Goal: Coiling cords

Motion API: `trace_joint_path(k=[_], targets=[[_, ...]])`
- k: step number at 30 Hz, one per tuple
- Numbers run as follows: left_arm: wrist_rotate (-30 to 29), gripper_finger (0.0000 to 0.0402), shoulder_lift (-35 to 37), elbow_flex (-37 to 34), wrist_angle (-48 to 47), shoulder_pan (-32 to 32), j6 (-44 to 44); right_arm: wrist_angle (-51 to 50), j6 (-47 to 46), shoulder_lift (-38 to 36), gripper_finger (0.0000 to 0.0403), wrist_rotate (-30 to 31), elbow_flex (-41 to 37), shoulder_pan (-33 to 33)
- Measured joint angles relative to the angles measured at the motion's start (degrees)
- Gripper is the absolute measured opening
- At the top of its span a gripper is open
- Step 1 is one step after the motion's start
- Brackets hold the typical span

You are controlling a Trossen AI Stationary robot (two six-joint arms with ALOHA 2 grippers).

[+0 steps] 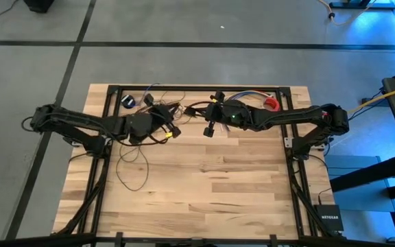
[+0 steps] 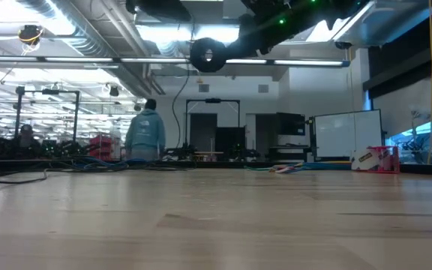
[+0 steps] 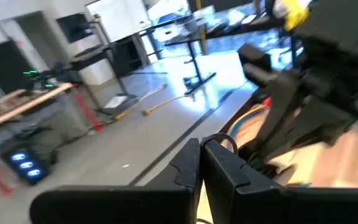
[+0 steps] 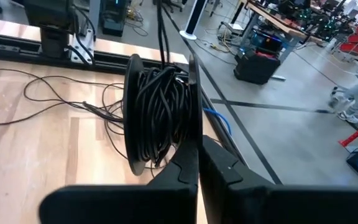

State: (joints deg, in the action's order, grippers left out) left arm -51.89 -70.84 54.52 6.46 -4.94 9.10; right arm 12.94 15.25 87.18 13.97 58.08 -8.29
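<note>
The right hand (image 4: 199, 163) is held up over the far middle of the wooden counter (image 1: 204, 185), and its two fingers are pressed together on the edge of a black spool wound thick with the cords (image 4: 160, 112) — the spool stands upright just past the fingertips. More of the thin dark wire is spread in loose loops on the counter under and beside the left hand (image 3: 199, 163), near the far left part. That hand's fingers are seen closed together too, and a thin black cord is pinched between them.
</note>
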Motion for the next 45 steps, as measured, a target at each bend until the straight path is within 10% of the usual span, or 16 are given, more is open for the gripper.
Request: trace_joint_path(k=[45], targets=[[0.52, 0.0004, -6.28, 3.43, 2.47, -0.70, -3.04, 5.21, -1.49, -0.07, 0.0001, 2.93, 0.02, -0.74]])
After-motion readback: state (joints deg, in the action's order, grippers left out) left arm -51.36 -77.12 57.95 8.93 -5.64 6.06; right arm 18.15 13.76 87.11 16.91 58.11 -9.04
